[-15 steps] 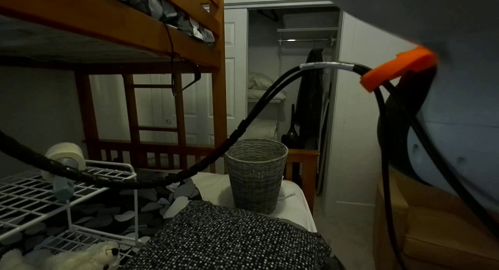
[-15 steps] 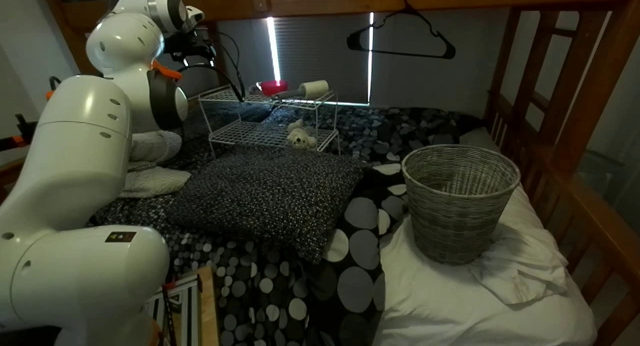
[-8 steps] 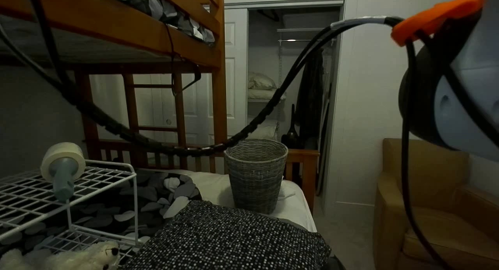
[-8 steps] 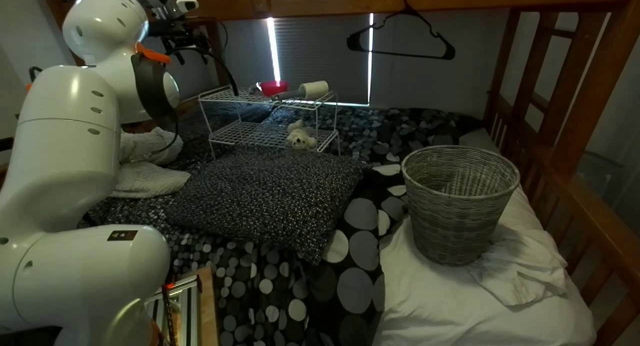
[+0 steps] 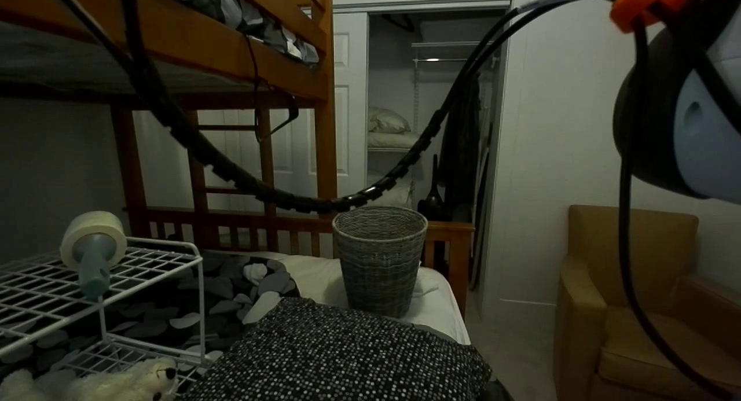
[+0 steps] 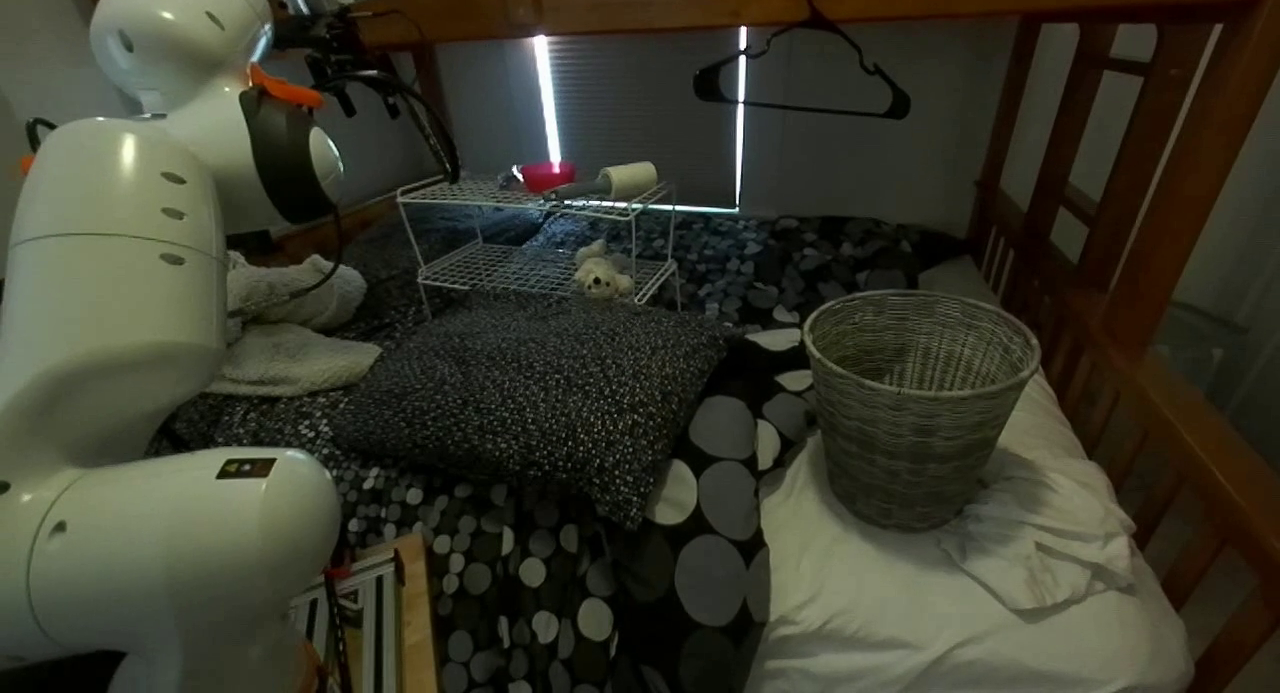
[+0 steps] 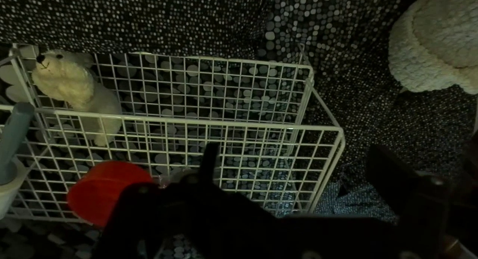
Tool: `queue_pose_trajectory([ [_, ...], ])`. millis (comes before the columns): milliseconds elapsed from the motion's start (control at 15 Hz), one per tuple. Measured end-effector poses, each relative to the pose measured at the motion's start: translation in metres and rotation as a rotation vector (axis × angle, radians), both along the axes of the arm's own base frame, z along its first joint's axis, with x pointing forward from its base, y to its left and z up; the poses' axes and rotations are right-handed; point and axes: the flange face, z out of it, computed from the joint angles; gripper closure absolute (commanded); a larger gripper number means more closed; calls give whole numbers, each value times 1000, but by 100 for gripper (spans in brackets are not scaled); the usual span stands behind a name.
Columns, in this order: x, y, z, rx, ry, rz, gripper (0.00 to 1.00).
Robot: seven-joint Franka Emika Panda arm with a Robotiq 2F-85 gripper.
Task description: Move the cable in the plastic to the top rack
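The top rack [image 6: 470,192] is the upper tier of a white wire shelf on the bed; it also shows in an exterior view [image 5: 151,261] and the wrist view [image 7: 239,123]. A small clear, shiny item [image 6: 511,179], possibly the cable in plastic, lies on it beside a red bowl [image 6: 548,176]. In the wrist view this item [image 7: 164,181] is mostly hidden behind my gripper; no cable can be made out inside. My gripper [image 6: 370,105] is open, raised above the rack's end. In the wrist view the gripper [image 7: 295,150] has its fingers wide apart with nothing between.
A lint roller [image 6: 628,179] lies on the top tier. A white plush toy [image 6: 603,276] lies on the lower tier. A dark pillow [image 6: 530,403], a wicker basket [image 6: 915,413] and white fleece [image 6: 300,358] are on the bed. A hanger [image 6: 805,103] hangs from the upper bunk.
The arm and gripper have moved up and back, leftward in one exterior view, away from the rack. The arm's hanging cable rose with them. The things on the rack have not moved.
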Motion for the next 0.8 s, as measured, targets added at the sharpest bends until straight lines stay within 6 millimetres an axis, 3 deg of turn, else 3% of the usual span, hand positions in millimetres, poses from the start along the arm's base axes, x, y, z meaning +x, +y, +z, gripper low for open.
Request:
queue_pose_trajectory([
  [267, 8, -10, 4, -25, 19, -14, 0],
  [467, 6, -42, 38, -58, 55, -7, 0],
  [800, -17, -99, 99, -65, 117, -7, 0],
])
